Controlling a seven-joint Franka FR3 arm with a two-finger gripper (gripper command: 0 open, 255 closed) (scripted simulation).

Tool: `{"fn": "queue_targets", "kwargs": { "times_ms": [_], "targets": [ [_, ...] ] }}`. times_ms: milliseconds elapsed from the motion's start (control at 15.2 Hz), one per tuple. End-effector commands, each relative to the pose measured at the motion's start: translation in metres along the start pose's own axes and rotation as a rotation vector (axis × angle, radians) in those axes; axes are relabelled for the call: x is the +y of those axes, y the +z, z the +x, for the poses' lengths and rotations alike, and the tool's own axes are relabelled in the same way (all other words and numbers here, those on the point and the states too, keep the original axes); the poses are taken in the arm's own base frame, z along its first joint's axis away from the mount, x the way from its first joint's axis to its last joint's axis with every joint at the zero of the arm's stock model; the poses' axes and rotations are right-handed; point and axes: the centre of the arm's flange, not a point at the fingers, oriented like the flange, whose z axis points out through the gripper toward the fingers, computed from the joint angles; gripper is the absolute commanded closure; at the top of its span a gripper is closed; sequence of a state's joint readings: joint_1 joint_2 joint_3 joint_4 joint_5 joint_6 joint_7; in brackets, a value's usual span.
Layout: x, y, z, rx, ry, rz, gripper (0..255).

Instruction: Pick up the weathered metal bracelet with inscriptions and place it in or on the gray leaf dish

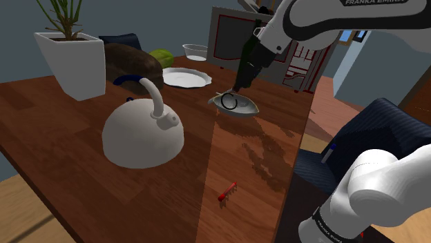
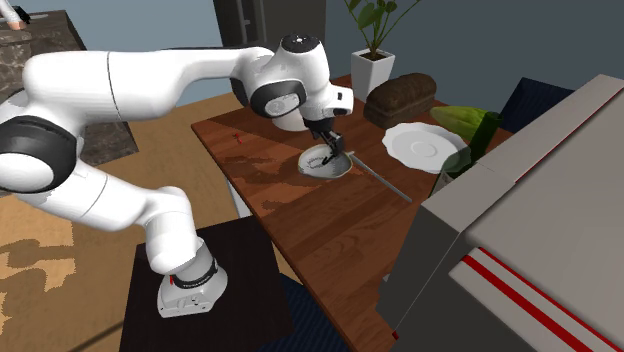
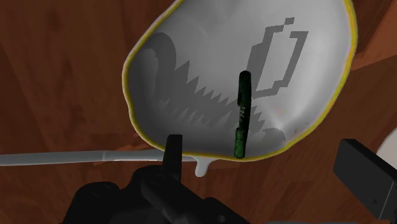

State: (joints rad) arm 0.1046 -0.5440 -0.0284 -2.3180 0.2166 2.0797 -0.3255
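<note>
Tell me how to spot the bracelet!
Find the wooden table with the big white kettle. Near it lies a grey leaf-shaped dish with a yellow rim. The bracelet is the thin dark green ring inside, the dish's only dark thing.

The bracelet (image 1: 229, 103) lies in the dish (image 1: 251, 109); kettle (image 1: 141, 131) at shoulder view's left; plate (image 1: 185, 78) behind.

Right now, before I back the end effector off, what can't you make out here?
1. Inscriptions on the bracelet: edge-on in the wrist view, too small in the shoulder view.
2. Far rim of the leaf dish: cut off by the wrist view's edge.
3. How the bracelet rests, leaning on the dish wall or not: cannot tell.
4. Second exterior view: the bracelet shows below the end effector, its inscriptions too small to make out.
</note>
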Motion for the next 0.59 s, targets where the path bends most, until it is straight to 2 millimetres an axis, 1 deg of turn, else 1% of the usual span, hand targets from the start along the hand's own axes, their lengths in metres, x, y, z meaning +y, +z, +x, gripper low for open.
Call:
{"fn": "queue_targets", "kwargs": {
  "times_ms": [0,66,528],
  "targets": [
    [-0.001,-0.024,-0.002,-0.001,0.0,0.0,0],
    [-0.001,-0.034,-0.002,-0.001,0.0,0.0,0],
    [-0.001,-0.034,-0.002,-0.001,0.0,0.0,0]
  ]
}}
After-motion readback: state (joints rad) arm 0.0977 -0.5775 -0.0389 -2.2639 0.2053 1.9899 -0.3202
